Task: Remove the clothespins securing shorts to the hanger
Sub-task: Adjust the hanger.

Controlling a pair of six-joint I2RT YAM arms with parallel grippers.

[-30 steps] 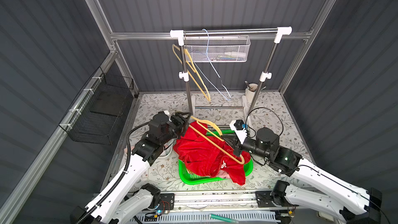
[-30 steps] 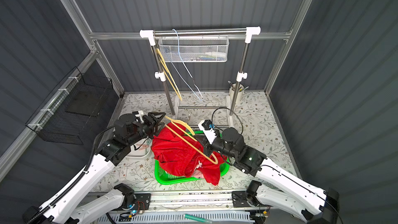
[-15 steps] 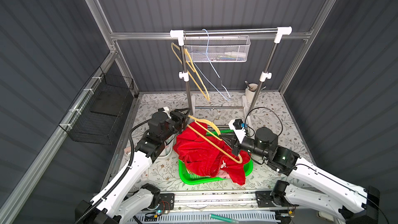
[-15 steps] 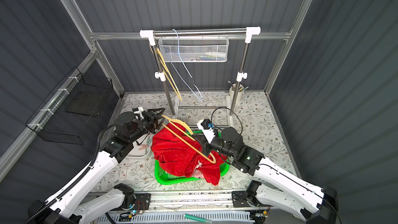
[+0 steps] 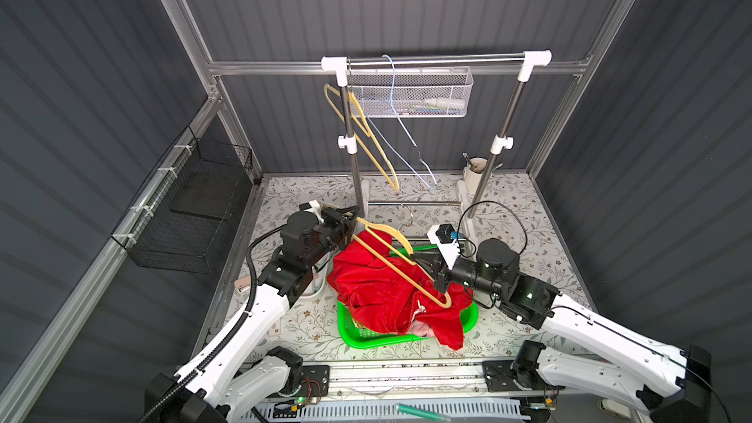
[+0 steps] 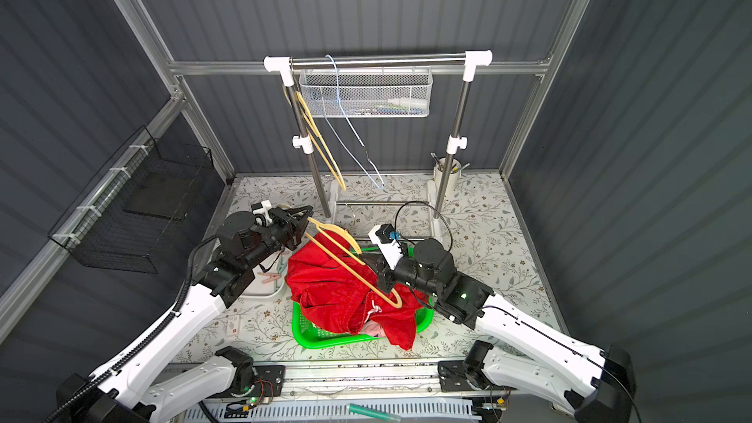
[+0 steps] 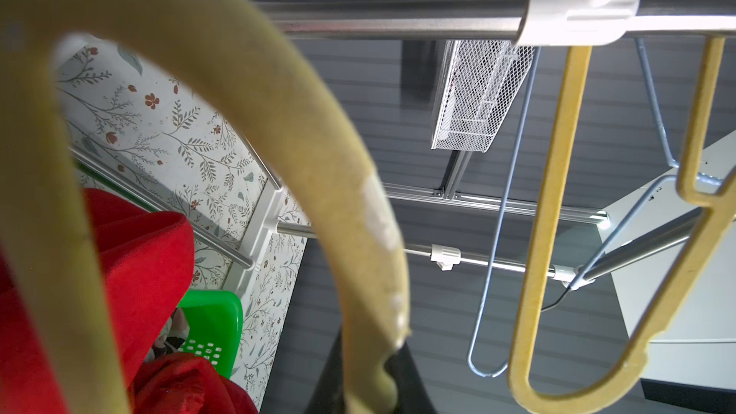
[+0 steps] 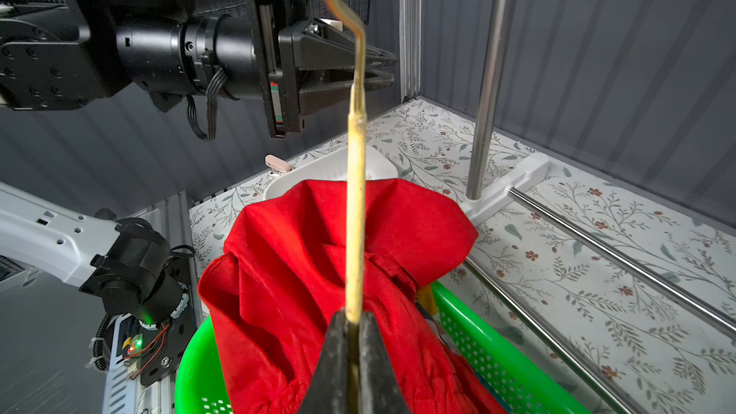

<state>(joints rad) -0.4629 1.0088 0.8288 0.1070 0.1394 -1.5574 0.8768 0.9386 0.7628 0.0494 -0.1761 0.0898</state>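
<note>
A yellow hanger (image 5: pixel 386 266) (image 6: pixel 342 258) is held slantwise over the red shorts (image 5: pixel 378 290) (image 6: pixel 325 286), which lie heaped on a green basket (image 5: pixel 354 335). My left gripper (image 5: pixel 355 216) (image 7: pixel 368 352) is shut on the hanger's left end. My right gripper (image 5: pixel 425 265) (image 8: pixel 352 322) is shut on the hanger's bar (image 8: pixel 354 213), above the shorts (image 8: pixel 298 256). In the right wrist view the left gripper (image 8: pixel 382 69) is behind the hook. One pink clothespin (image 6: pixel 269 277) (image 8: pixel 277 164) lies at the white tray (image 6: pixel 260 288). No clothespin shows on the hanger.
A clothes rack (image 5: pixel 435 59) stands at the back with a white mesh basket (image 5: pixel 411 93), a second yellow hanger (image 5: pixel 366 136) and a blue wire hanger (image 5: pixel 407 132). A black wire basket (image 5: pixel 191 213) hangs on the left wall. A cup (image 5: pixel 474 170) stands back right.
My left gripper moved up a little at the hanger's left end and its jaws closed on it. The right gripper kept its hold on the bar and barely moved.
</note>
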